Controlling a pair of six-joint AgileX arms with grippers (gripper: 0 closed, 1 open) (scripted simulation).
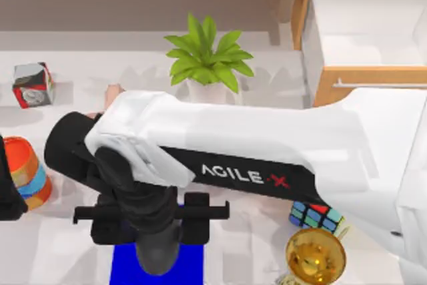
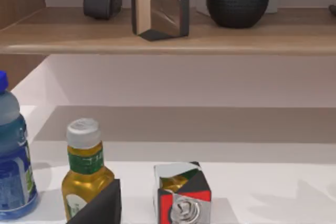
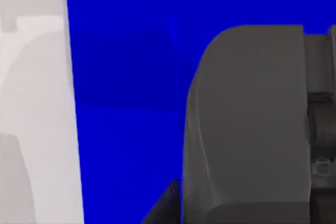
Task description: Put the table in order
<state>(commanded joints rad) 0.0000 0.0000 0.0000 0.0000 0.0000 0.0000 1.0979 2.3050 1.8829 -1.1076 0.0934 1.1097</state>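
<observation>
Reaching across from the right, the right arm hangs its hand over the blue mat on the counter; whether it's clenched or released, I cannot tell. Left hand parked left of the mat, grip also unreadable. Risk: the long arm's sweep clipping the plant, Rubik's cube or gold trophy near the mat.

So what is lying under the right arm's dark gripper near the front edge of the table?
A flat blue rectangular mat lies under the right gripper, on the white table. The gripper covers the mat's middle, so anything there stays hidden.
</observation>
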